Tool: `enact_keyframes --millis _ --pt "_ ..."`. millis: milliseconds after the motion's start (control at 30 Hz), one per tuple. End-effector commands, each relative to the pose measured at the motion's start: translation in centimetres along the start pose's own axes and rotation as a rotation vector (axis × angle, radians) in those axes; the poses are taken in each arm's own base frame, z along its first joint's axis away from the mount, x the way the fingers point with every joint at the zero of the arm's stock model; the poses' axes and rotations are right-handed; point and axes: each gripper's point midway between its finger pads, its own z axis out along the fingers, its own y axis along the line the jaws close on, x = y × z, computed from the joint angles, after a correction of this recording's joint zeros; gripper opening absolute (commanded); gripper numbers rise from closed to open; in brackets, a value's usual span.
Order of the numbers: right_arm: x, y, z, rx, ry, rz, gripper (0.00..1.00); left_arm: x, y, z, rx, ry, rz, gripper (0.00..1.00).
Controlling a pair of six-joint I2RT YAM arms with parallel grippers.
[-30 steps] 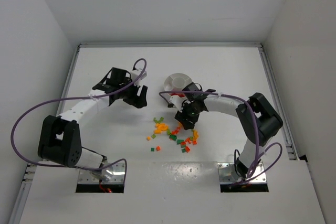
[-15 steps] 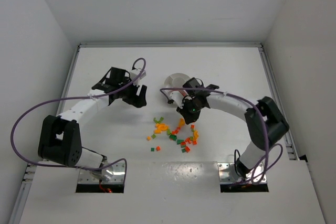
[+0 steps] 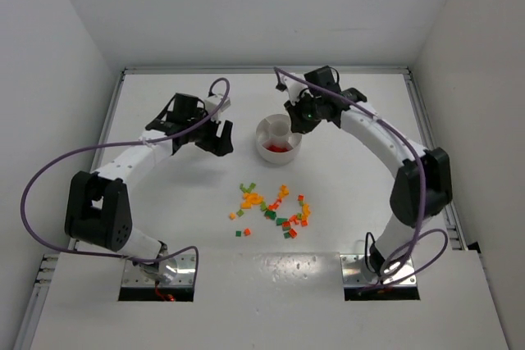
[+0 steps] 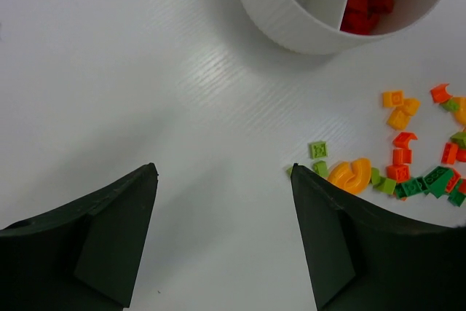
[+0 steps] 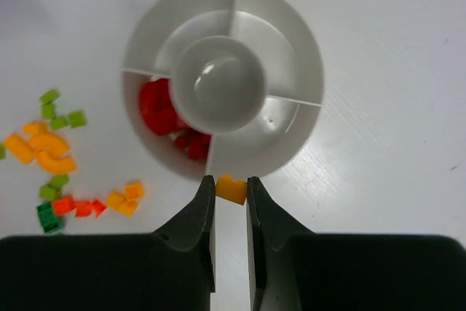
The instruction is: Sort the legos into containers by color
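Observation:
The round white dish (image 3: 264, 129) stands at the table's middle back, with red legos (image 3: 279, 147) in one wedge; it also shows in the right wrist view (image 5: 306, 49) and the left wrist view (image 4: 277, 12). My right gripper (image 5: 231, 189) is shut on a yellow lego (image 5: 232, 190) and holds it high above the dish's right rim. In the top view the right gripper (image 3: 302, 114) hangs over the dish's far right side. My left gripper (image 3: 215, 138) is open and empty, left of the dish; in the left wrist view the left gripper (image 4: 222, 172) is above bare table.
A loose pile of red, orange, yellow and green legos (image 3: 275, 206) lies in front of the dish; it also shows in the left wrist view (image 4: 408, 158) and the right wrist view (image 5: 58, 158). White walls enclose the table on three sides.
My right gripper has lifted from the lego pile with the yellow lego and swung back to above the dish. My left gripper has shifted slightly toward the back.

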Motion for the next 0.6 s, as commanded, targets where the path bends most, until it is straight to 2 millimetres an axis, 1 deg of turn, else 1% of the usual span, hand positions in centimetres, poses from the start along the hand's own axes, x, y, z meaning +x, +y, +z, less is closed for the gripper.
enact_keyframes --millis 0,33,100,133,267,300,333,367,433,467,567 --pt "-1.6 -2.5 1.0 0.042 -0.015 0.087 0.0 -3.1 0.1 -0.4 0.004 -0.08 0.026 0.8" --pt "-1.4 -2.9 1.3 0.031 -0.009 0.101 0.0 -3.5 0.0 -0.5 0.003 -0.088 0.019 0.8" --pt "-1.3 -3.2 1.8 0.02 0.002 0.111 0.0 -3.5 0.0 -0.5 0.004 -0.088 0.008 0.8" --pt "-1.2 -3.1 2.2 0.004 0.01 0.115 0.0 -3.9 -0.1 -0.6 0.003 -0.096 0.003 0.8" --pt "-1.0 -3.2 2.8 0.0 0.022 0.118 0.0 -3.9 0.0 -0.6 -0.005 -0.096 -0.018 0.8" --pt "-0.5 -3.1 3.1 -0.005 0.04 0.123 0.0 -4.1 0.1 -0.6 -0.006 -0.104 -0.014 0.8" --pt "-0.5 -3.1 3.1 -0.005 0.04 0.124 0.01 -3.7 0.1 -0.5 -0.005 -0.096 -0.018 0.8" --pt "-0.5 -3.1 3.1 -0.005 0.04 0.124 0.07 -3.7 0.1 -0.5 -0.005 -0.096 -0.018 0.8" --pt "-0.2 -3.1 3.5 -0.008 0.049 0.126 0.11 -3.7 0.1 -0.5 -0.005 -0.096 -0.018 0.8" --pt "-0.2 -3.1 3.5 -0.008 0.049 0.126 0.17 -3.7 -0.1 -0.5 0.009 -0.097 0.003 0.8" --pt "0.1 -3.2 3.8 -0.002 0.06 0.128 0.3 -3.8 -0.8 -0.5 0.052 -0.102 0.031 0.81"
